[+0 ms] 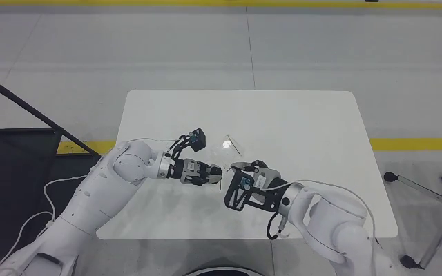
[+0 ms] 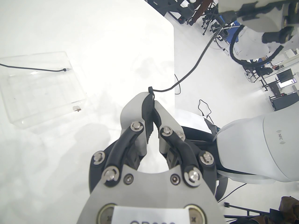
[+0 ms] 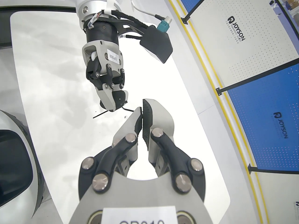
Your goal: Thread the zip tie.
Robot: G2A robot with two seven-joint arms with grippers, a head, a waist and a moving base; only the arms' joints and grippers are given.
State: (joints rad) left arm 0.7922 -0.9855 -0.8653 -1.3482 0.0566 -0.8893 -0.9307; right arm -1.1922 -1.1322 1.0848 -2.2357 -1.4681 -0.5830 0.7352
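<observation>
We've got the left gripper (image 2: 150, 100) pinching the zip tie (image 2: 163, 91) by its head; strap runs across to the right gripper (image 3: 142, 111), clamped on too.

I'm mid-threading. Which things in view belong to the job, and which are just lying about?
In the job:
zip tie, pinched in the left gripper
right gripper, shut at the strap's far end

Lying about:
clear tray on the table
second zip tie resting on that tray
</observation>
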